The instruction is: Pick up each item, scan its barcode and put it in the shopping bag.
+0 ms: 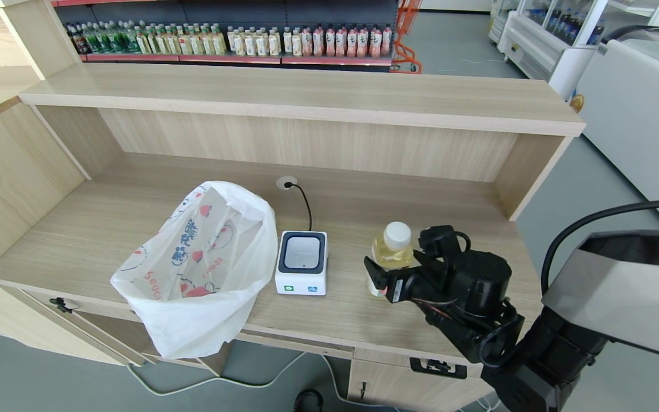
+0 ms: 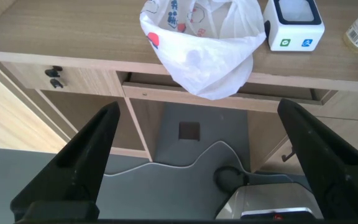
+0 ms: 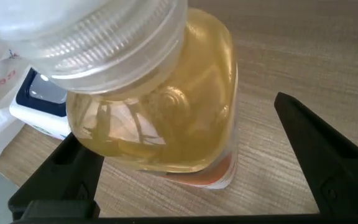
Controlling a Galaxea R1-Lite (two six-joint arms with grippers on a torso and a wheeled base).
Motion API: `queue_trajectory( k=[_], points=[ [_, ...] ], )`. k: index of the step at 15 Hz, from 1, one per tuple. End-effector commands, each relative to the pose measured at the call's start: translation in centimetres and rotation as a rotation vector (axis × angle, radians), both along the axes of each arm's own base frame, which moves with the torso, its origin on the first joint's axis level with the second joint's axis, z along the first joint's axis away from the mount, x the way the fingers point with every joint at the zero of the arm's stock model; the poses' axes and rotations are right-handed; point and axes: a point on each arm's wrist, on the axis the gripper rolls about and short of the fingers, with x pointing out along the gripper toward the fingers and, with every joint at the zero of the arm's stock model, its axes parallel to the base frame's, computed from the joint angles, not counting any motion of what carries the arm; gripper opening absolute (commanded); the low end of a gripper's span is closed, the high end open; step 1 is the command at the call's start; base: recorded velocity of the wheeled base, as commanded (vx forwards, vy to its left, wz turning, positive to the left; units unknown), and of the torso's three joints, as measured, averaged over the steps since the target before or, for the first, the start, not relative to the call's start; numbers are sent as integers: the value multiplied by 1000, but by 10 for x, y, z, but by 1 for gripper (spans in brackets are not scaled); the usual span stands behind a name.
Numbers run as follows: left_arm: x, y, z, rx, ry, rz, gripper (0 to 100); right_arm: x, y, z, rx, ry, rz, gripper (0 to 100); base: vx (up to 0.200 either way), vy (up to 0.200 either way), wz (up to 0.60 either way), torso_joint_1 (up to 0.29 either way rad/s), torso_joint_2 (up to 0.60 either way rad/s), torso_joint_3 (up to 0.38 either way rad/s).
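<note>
We see the bottle [image 1: 391, 252] upright near the counter's [image 1: 135, 212] front right corner, just right of the scanner [image 1: 302, 262]. The right gripper [image 3: 179, 134] is spread wide around it, with at least one finger clear of it. The bag [image 1: 203, 257] stands open left of the scanner, sagging over the front edge, and the left gripper [image 2: 197, 115] hangs wide and empty below that edge.

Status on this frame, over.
Left gripper open, empty, below wooden counter. Right gripper open, straddling upright white-capped clear bottle of yellow liquid beside white box scanner. Nothing between them.
</note>
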Motion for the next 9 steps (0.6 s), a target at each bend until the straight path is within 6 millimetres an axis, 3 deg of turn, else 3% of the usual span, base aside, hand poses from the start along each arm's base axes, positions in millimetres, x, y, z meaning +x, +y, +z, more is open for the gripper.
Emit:
queue_trajectory(
  k=[1,9],
  points=[
    [0,0,0,0,-1,0,100,4,-3,-3,-1,2,-3,100,0,0,0,0,0,0],
    [0,0,0,0,-1,0,100,14,6,-3,1,-28,66,100,0,0,0,0,0,0]
  ],
)
